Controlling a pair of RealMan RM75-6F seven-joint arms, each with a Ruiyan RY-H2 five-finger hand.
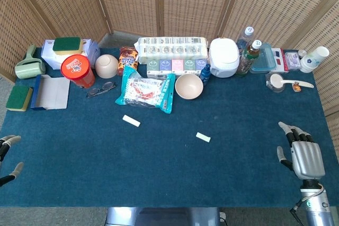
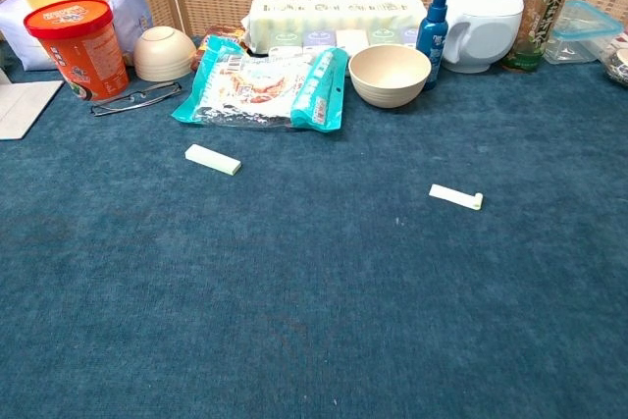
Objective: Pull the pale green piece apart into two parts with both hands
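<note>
Two pale green parts lie apart on the blue table cloth. One part rests left of centre, below the snack bag. The other part rests right of centre. My right hand hovers at the table's front right corner, fingers spread and empty, far from both parts. Only the fingertips of my left hand show at the left edge of the head view, spread and empty. The chest view shows neither hand.
Along the back stand a red tub, glasses, a snack bag, a beige bowl, a white pot, bottles and cups. A sponge lies far left.
</note>
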